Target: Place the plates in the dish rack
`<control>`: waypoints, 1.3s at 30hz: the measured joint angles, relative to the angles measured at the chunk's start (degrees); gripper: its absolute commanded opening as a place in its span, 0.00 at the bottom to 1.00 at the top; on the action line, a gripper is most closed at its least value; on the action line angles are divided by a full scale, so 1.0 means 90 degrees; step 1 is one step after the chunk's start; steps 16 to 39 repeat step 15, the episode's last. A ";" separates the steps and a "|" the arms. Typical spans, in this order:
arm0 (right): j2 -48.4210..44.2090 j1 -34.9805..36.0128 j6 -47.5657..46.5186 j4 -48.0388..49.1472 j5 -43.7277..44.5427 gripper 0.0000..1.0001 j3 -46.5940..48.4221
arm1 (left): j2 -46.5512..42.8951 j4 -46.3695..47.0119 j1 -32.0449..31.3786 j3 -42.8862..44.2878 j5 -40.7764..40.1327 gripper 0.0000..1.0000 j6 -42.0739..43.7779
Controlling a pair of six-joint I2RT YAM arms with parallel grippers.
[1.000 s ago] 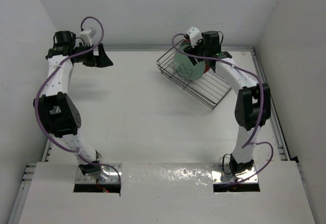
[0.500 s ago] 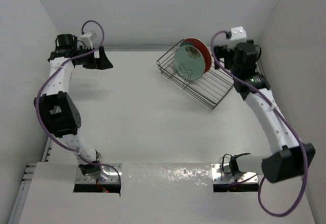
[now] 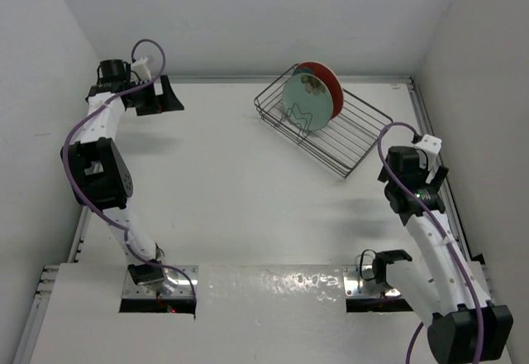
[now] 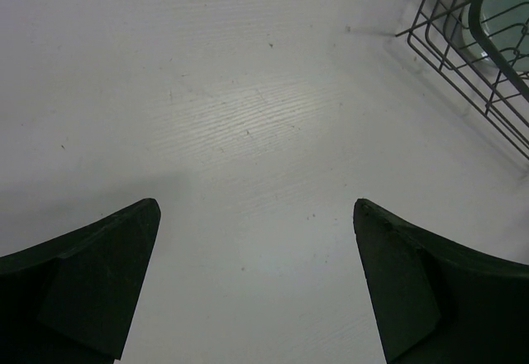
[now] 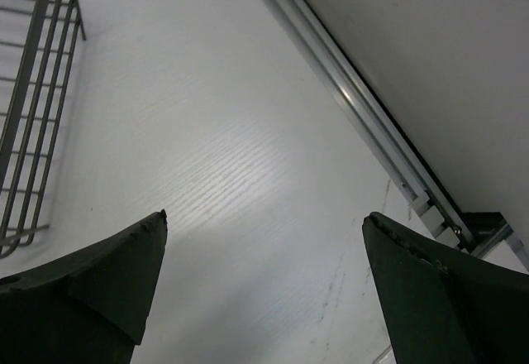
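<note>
The dish rack (image 3: 331, 136) is a dark wire basket at the back right of the table. Three plates stand upright in its far-left end: the pale mint plate (image 3: 303, 103) in front, a teal one and a red one (image 3: 329, 83) right behind it. My right gripper (image 3: 395, 165) is open and empty, off the rack's near right corner. In the right wrist view the gripper (image 5: 264, 215) hangs over bare table with the rack's edge (image 5: 33, 91) at left. My left gripper (image 3: 165, 98) is open and empty at the back left; in its wrist view (image 4: 256, 205) the rack (image 4: 463, 58) and mint plate (image 4: 506, 8) show at top right.
A metal rail (image 5: 372, 124) runs along the table's right edge, close to my right gripper, with the side wall beyond it. White walls close in the table at the back and both sides. The arm bases sit at the near edge.
My right arm has let go of the plates and drawn back from the rack toward the near right. All three plates stay standing in the rack. The left arm shifted only slightly.
</note>
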 measured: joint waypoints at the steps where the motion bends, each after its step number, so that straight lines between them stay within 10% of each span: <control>1: -0.0041 0.0002 0.0107 -0.0015 0.0119 0.99 0.0012 | 0.0000 0.0002 -0.0005 0.0000 0.0000 1.00 -0.0029; 39: 0.0852 0.0000 0.1603 -0.1396 0.0840 0.99 0.0811 | 0.0000 0.0136 -0.0170 -0.0051 -0.0029 1.00 -0.0134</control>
